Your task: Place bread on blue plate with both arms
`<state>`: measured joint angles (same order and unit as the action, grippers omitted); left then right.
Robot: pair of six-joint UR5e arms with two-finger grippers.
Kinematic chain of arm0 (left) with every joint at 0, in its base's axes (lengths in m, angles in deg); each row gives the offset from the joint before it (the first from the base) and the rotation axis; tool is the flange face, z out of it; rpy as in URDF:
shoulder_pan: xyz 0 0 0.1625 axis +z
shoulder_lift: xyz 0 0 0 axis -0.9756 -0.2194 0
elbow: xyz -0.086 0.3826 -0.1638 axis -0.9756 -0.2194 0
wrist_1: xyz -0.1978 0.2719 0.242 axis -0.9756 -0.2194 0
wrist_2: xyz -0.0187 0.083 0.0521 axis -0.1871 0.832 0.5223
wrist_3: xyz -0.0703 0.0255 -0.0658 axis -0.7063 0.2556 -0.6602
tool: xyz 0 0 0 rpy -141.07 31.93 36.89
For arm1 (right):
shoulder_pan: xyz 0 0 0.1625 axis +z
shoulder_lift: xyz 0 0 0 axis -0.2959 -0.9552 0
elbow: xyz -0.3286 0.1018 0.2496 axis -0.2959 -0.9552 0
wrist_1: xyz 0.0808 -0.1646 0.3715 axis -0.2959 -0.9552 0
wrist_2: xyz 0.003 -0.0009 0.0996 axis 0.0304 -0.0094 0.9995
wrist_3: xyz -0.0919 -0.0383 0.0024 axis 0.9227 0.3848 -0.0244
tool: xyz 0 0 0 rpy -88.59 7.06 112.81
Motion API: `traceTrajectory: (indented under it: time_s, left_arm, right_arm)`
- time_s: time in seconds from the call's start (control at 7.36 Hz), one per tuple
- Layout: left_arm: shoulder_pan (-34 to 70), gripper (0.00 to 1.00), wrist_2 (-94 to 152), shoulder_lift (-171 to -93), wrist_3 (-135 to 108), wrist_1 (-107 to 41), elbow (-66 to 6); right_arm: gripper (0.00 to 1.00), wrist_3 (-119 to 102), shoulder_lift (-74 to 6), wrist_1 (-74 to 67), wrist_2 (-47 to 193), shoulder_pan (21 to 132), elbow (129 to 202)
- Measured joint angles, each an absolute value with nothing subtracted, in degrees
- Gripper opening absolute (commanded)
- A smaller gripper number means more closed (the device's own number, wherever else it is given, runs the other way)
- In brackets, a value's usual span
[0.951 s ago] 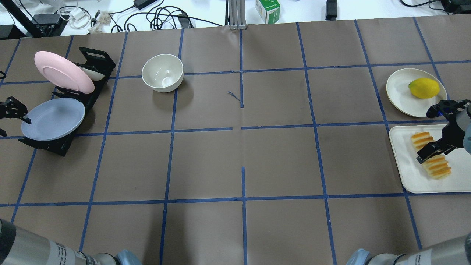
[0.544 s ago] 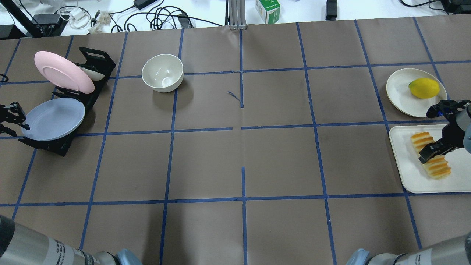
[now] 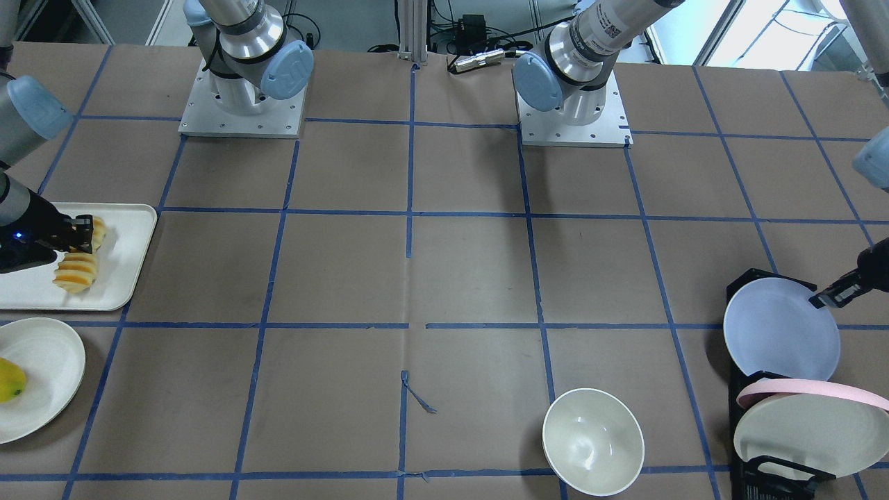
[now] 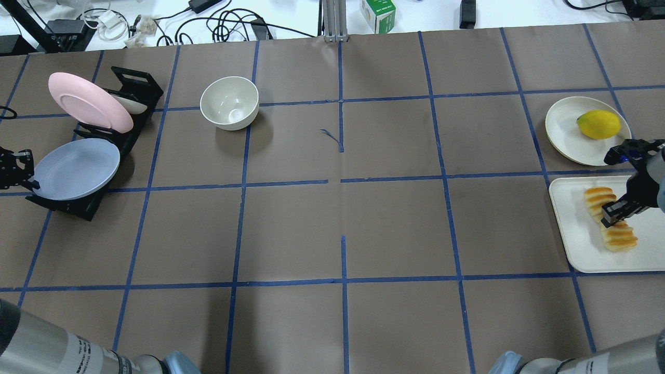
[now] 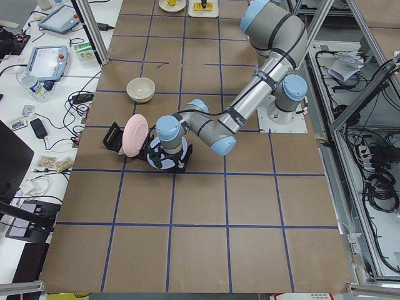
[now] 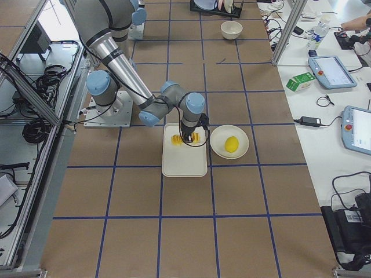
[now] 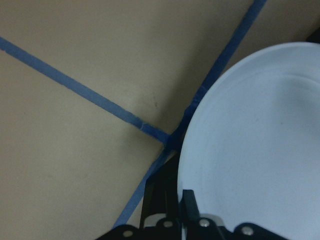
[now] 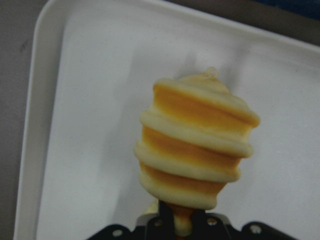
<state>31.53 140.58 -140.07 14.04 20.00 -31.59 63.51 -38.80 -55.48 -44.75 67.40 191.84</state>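
The bread [image 4: 618,236] lies on a white tray [image 4: 576,244] at the right edge. My right gripper [image 4: 613,214] is shut across its middle; the right wrist view shows the orange-and-cream slices [image 8: 195,150] standing out beyond the fingertips. The blue plate [image 4: 75,169] leans in the front slot of a black rack [image 4: 78,205] at the far left. My left gripper [image 4: 32,182] is at the plate's outer rim, fingers close together with the rim [image 7: 190,150] between them. The front-facing view shows the same grip [image 3: 826,297] on the plate [image 3: 778,326].
A pink plate [image 4: 88,101] stands in the rack behind the blue one. An off-white bowl [image 4: 229,102] sits at mid-left. A yellow fruit [image 4: 598,124] lies on a cream plate [image 4: 563,130] just beyond the tray. Brown gridded paper covers the table.
My right gripper's fingers have closed in on the bread's middle. My left gripper has lowered onto the blue plate's rim and closed on it.
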Motion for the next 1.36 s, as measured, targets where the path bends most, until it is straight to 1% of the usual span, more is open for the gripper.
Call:
traceTrajectory:
  time_s: [0.68,1.09,1.36]
  left_arm:
    - [31.63,0.00,141.05,-136.14,14.51,16.62,-31.51]
    - [30.72,0.00,140.78,-128.03,14.50,3.35,-30.95]
    - [25.62,0.00,138.11,-121.32,13.05,-6.12,-31.43]
  right_arm:
    - [0.00,62.23,-41.64,-53.22,-44.15,67.90,191.05]
    - [0.00,61.60,-42.00,-52.76,-43.98,67.99,190.95]
    - [0.00,61.27,-42.17,-52.53,-44.02,68.10,190.37]
